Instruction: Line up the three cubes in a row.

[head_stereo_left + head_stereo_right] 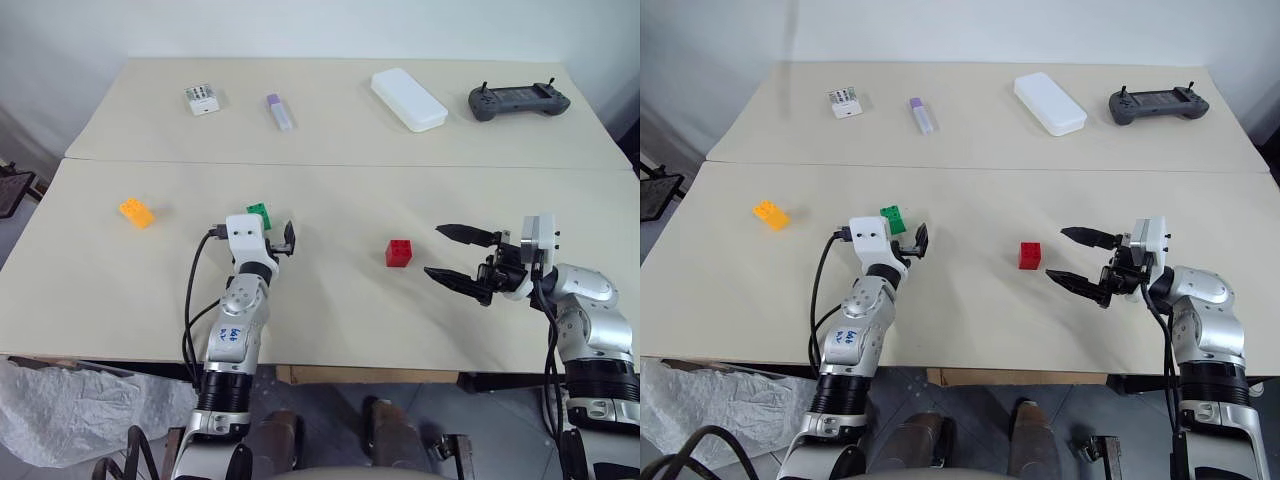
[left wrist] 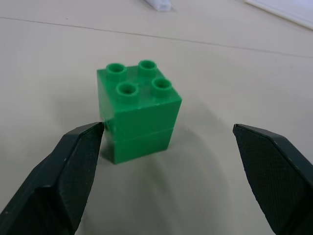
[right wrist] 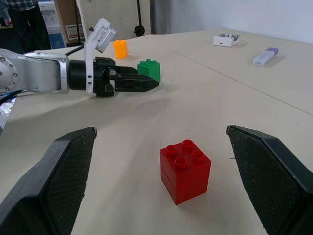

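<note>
Left gripper (image 2: 166,161) gaping wide, bracketing green cube (image 2: 138,110) — lining up grasp; right gripper (image 3: 161,171) wide, facing red cube (image 3: 185,169).

From my seat I see the green cube (image 2: 138,110) and red cube (image 3: 185,170) as smooth, slightly glossy moulded plastic, the table (image 1: 330,300) matt and pale, and each tool's black fingers (image 3: 274,181) finely cross-hatched.
</note>
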`<state>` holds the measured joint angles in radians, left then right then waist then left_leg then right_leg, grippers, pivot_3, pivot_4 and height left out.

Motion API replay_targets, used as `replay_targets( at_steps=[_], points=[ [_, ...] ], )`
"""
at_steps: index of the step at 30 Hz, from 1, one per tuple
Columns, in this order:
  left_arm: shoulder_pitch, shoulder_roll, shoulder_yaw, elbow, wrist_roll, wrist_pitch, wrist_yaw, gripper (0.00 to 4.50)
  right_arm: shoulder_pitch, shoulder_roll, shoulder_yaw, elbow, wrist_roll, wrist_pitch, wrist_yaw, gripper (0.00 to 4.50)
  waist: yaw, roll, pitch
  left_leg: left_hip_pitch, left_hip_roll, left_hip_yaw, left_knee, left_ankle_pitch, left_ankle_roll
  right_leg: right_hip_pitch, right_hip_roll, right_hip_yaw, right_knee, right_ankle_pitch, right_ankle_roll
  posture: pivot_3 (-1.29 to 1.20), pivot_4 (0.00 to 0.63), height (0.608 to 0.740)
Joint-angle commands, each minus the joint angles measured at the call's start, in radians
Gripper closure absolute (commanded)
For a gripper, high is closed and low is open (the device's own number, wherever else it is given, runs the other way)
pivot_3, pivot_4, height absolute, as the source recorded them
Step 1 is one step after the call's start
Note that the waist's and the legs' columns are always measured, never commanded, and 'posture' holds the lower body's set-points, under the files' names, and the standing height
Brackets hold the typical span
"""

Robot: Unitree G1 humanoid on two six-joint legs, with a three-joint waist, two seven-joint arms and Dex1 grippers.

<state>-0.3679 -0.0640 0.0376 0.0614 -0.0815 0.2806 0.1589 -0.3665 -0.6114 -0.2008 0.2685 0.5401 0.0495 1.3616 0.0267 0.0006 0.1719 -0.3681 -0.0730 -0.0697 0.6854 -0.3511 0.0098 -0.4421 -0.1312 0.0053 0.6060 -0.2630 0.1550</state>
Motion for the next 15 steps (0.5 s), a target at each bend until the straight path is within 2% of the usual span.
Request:
replay_targets(
  at_steps=[1,2,4,9,12,15],
  points=[
    [-0.031,-0.017,0.019,0.018,0.004,-0.038,0.023,0.0,0.01,0.005,-0.007,-0.038,0.021,0.003,0.0,0.04,0.001,0.0,0.0,0.0,0.0,0.0,0.0,0.0,0.0,0.0,0.0,0.0,0.0,0.0,0.0,0.0,0.15,0.74],
    [-0.036,-0.014,0.022,0.024,0.008,-0.044,0.024,0.0,0.011,0.007,-0.006,-0.038,0.021,0.005,-0.001,0.04,0.001,0.0,0.0,0.0,0.0,0.0,0.0,0.0,0.0,0.0,0.0,0.0,0.0,0.0,0.0,0.0,0.15,0.74],
    [-0.039,-0.01,0.026,0.033,0.015,-0.057,0.03,0.38,0.011,0.008,-0.006,-0.037,0.02,0.004,-0.002,0.0,0.0,0.0,0.0,0.0,0.0,0.0,0.0,0.0,0.0,0.0,0.0,0.0,0.0,0.0,0.0,0.0,0.15,0.74],
    [-0.033,0.01,0.022,0.042,0.011,-0.095,-0.015,1.87,0.019,0.01,-0.006,-0.043,0.018,0.009,-0.005,0.0,0.0,0.0,0.0,0.0,0.0,0.0,0.0,0.0,0.0,0.0,0.0,0.0,0.0,0.0,0.0,0.0,0.15,0.74],
    [-0.03,0.046,0.045,0.04,-0.116,-0.14,-0.213,2.76,0.034,0.003,-0.015,-0.057,0.022,0.015,-0.01,0.0,0.0,0.0,0.0,0.0,0.0,0.0,0.0,0.0,0.0,0.0,0.0,0.0,0.0,0.0,0.0,0.0,0.15,0.74],
    [-0.017,0.181,0.038,0.033,-0.23,-0.152,-0.537,2.76,0.056,-0.012,-0.033,-0.08,0.03,0.025,-0.014,0.0,-0.002,0.0,0.0,0.0,0.001,0.0,0.0,0.0,0.0,0.0,0.0,0.0,0.0,0.0,0.0,0.0,0.15,0.74]
  ],
)
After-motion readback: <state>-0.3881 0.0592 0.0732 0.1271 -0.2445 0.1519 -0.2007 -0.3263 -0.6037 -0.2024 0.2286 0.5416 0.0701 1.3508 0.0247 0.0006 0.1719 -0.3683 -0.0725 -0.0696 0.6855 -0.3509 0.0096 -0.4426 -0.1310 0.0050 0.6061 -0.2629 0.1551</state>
